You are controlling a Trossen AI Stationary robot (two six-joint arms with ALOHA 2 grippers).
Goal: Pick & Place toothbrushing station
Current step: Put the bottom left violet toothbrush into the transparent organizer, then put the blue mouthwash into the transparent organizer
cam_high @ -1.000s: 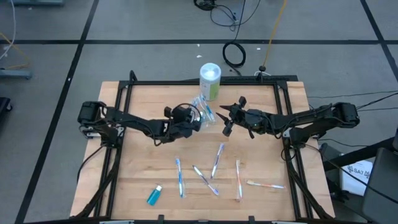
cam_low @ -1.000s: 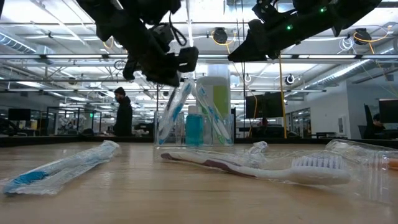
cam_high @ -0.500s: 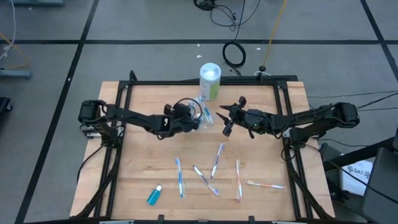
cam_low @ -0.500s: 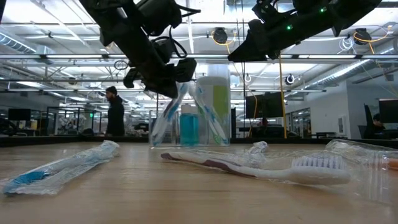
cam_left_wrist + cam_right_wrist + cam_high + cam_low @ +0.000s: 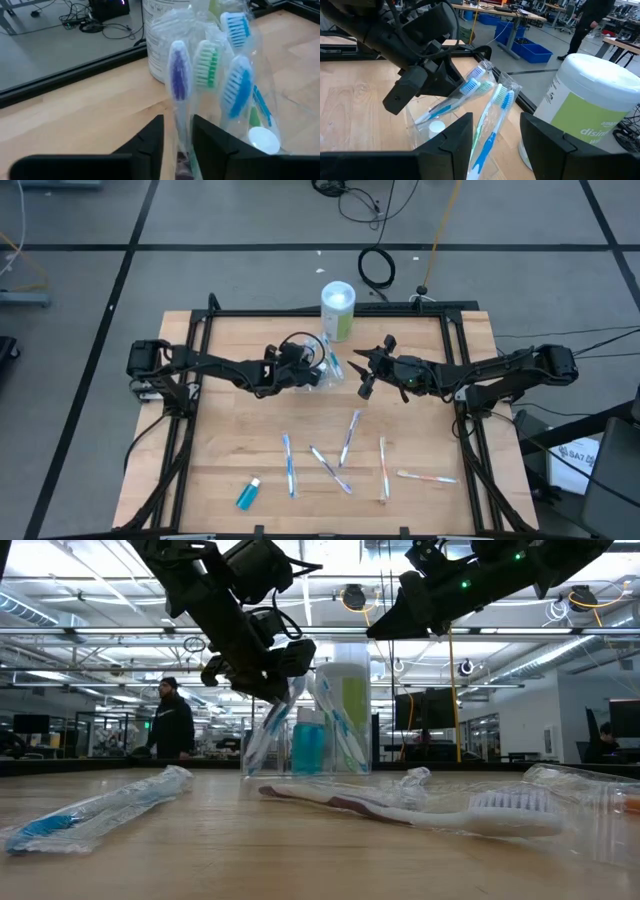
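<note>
The small clear plastic cup [image 5: 325,368] is sitting just above the centre of the high frame on the pale wooden table [image 5: 230,430], directly below the taller white-and-green canister [image 5: 337,309]. Its walls are hard to make out from above, being transparent and partly covered by the left gripper [image 5: 312,372]. In the low view the cup [image 5: 300,745] is standing upright at mid-frame, holding wrapped toothbrushes [image 5: 268,730] leaning outward and one blue white-capped tube [image 5: 308,745]; the canister [image 5: 345,700] is partly hidden behind it.

The left gripper [image 5: 176,131] is hanging at the cup's rim with a purple-bristled toothbrush [image 5: 179,80] between its slightly parted dark fingers [image 5: 150,137]; whether the pads are touching the handle cannot be told, since crinkled clear wrapping blurs the contact. Green-bristled [image 5: 207,62] and blue-bristled brushes [image 5: 239,90] are standing just beside it.

The right gripper [image 5: 368,370] is hovering right of the cup, apart from it, fingers [image 5: 452,137] partly open and holding nothing.

Five more slim toothbrushes [image 5: 349,437] are lying scattered in the lower middle of the high frame, with another blue tube [image 5: 247,493] at lower left. In the low view a wrapped brush [image 5: 410,808] is filling the foreground, its film glossy and creased. A person [image 5: 172,725] is standing in the room behind.
</note>
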